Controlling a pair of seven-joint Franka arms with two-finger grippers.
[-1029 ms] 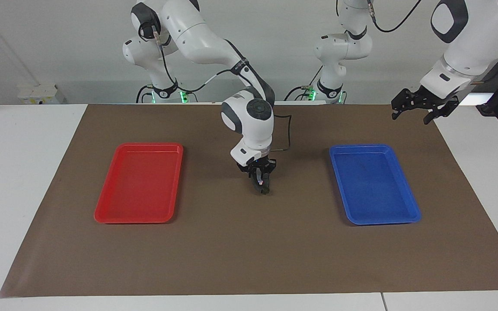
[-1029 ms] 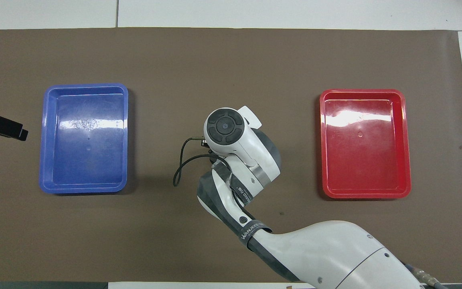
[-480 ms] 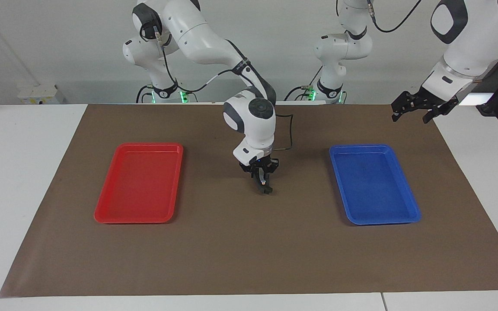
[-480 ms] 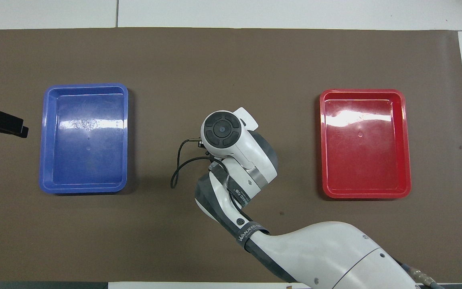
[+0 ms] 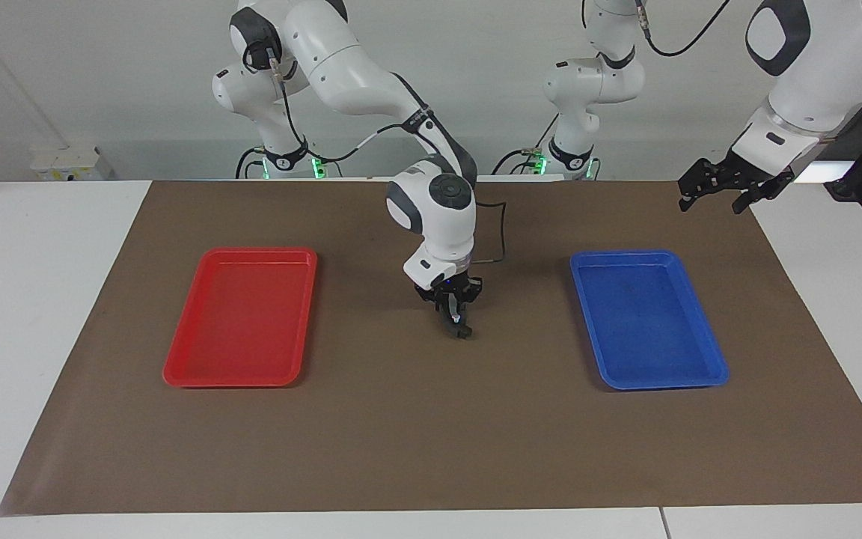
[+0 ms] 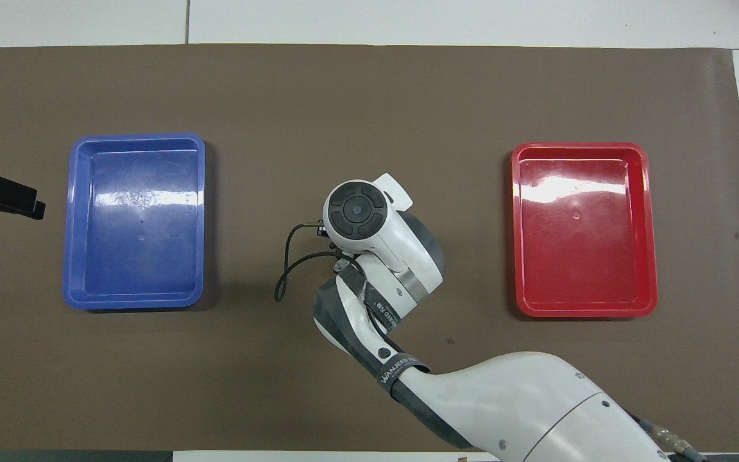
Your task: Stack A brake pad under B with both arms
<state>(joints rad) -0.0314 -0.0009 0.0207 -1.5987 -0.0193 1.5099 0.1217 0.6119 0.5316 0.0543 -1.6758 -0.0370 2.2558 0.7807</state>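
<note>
Right hand sits low over the middle of the brown mat, between the red tray and the blue tray, fingers partly closed on a small dark piece. From the facing view that piece looks like the A brake pad, but it's mostly hidden by the fingers, so I can't be sure. Overhead, the right arm's wrist covers it completely.

Compared with a second ago, the right hand has drifted slightly toward the blue tray; the dark piece moved with it, so the grip seems to hold. The left hand stayed still; it hangs spread wide and empty over the mat's edge, just off the blue tray's end toward the left arm, waiting.

B, the longer crescent piece, isn't visible anywhere; both trays look bare.

My read: the pad is being carried or positioned at mat centre. With B out of sight, stacking can't be judged as started.
</note>
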